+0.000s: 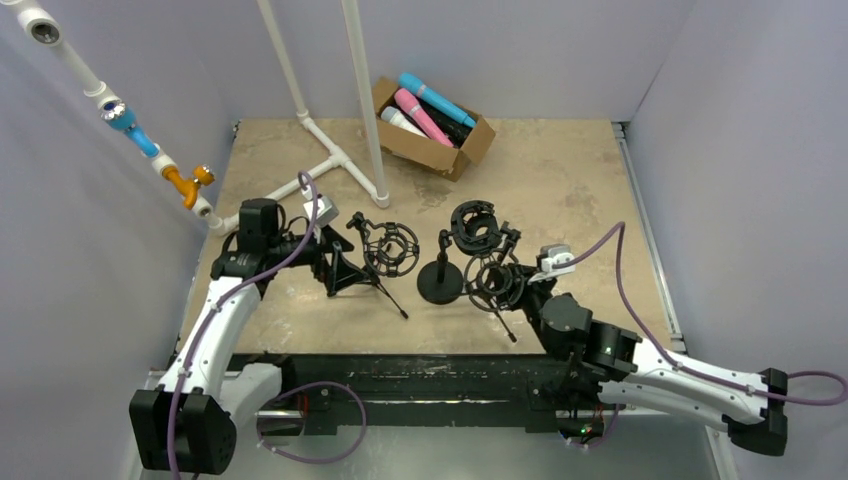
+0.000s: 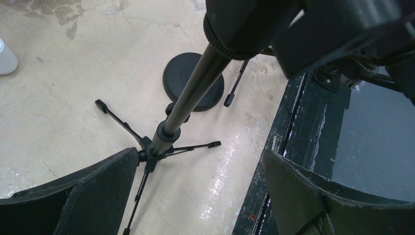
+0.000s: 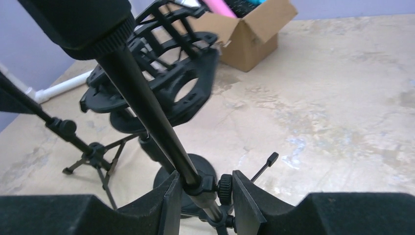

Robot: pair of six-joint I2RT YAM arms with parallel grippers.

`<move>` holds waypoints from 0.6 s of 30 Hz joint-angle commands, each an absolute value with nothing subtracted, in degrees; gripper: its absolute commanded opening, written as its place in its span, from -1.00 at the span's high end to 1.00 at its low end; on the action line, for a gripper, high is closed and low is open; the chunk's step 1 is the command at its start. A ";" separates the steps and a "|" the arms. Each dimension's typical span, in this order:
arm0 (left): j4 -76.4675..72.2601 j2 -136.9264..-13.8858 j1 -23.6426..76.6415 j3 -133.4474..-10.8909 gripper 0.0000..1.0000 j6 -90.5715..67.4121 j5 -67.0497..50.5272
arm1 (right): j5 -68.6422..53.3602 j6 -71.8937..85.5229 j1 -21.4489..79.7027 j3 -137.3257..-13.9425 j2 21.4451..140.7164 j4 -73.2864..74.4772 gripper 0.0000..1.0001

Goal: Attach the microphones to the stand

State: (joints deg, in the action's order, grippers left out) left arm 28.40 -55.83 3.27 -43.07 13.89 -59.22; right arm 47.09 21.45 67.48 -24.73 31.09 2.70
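Several microphones, among them a blue one (image 1: 437,98), a pink one (image 1: 422,115) and a white one (image 1: 400,120), lie in a cardboard box (image 1: 432,152) at the back. Three black stands with shock mounts stand mid-table. The left tripod stand (image 1: 388,250) is beside my left gripper (image 1: 330,256); in the left wrist view its pole (image 2: 188,100) rises just ahead of the wide-open, empty gripper (image 2: 200,196). A round-base stand (image 1: 440,285) is in the middle. My right gripper (image 3: 203,193) is shut on the right tripod stand's pole (image 3: 147,103) at its clamp knob, which the top view also shows (image 1: 495,285).
White PVC pipes (image 1: 330,160) rise from the back left of the table. A slanted pipe with blue and orange fittings (image 1: 150,150) hangs along the left wall. The black front edge (image 2: 293,147) runs by the left gripper. The box (image 3: 249,34) shows behind the stands.
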 commanded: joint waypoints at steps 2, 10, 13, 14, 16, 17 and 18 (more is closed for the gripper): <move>21.19 -57.57 4.75 -46.07 -1.00 10.46 -59.87 | 56.22 20.69 67.50 -26.48 24.12 5.57 1.00; 15.24 -62.29 7.36 -47.34 -1.00 10.74 -59.02 | 72.12 16.96 67.50 -28.87 25.57 4.35 1.00; 14.95 -63.45 8.34 -48.01 -0.92 12.90 -58.41 | 77.27 16.62 67.49 -28.83 23.51 4.91 1.00; 14.94 -63.72 8.61 -48.20 -0.88 13.46 -58.26 | 78.65 17.96 67.38 -29.06 22.79 6.49 1.00; 14.81 -63.97 9.06 -48.62 -0.76 14.55 -57.96 | 81.67 18.48 66.95 -29.05 21.91 5.83 1.00; 14.61 -64.02 9.27 -48.72 -0.67 14.99 -57.74 | 84.29 18.50 66.83 -28.91 22.18 4.95 1.00; 14.09 -63.99 9.39 -48.74 -0.57 15.07 -57.38 | 87.08 19.26 66.72 -29.11 22.83 4.71 1.00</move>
